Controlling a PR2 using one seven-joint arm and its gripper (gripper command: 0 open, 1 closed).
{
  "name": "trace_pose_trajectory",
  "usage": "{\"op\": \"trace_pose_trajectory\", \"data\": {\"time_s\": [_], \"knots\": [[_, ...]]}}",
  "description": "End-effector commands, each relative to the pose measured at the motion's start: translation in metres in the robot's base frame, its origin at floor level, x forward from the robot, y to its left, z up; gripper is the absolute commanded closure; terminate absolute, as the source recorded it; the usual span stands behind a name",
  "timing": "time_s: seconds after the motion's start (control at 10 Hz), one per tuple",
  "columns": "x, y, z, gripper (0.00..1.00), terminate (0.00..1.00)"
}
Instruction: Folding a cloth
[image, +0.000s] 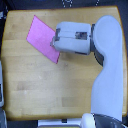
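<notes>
The pink-magenta cloth (41, 37) lies flat on the wooden table (50, 85), turned at an angle, in the upper left of the exterior view. My gripper (55, 41) reaches in from the exterior view's right and sits over the cloth's right edge. The arm's grey-white housing (75, 39) hides the fingers from above. I cannot tell whether the fingers are open or shut, or whether they touch the cloth. The cloth's right part is partly hidden under the gripper.
The white robot arm and body (107, 75) fill the exterior view's right side. Dark floor runs along the table's top and left edges. A grey object (2, 85) shows at the left edge.
</notes>
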Motion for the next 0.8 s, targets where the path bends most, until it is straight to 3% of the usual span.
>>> {"op": "trace_pose_trajectory", "data": {"time_s": [0.0,0.7], "knots": [[0.002,-0.004,0.001,1.0,0.0],[-0.013,0.006,-0.006,1.0,0.0]]}}
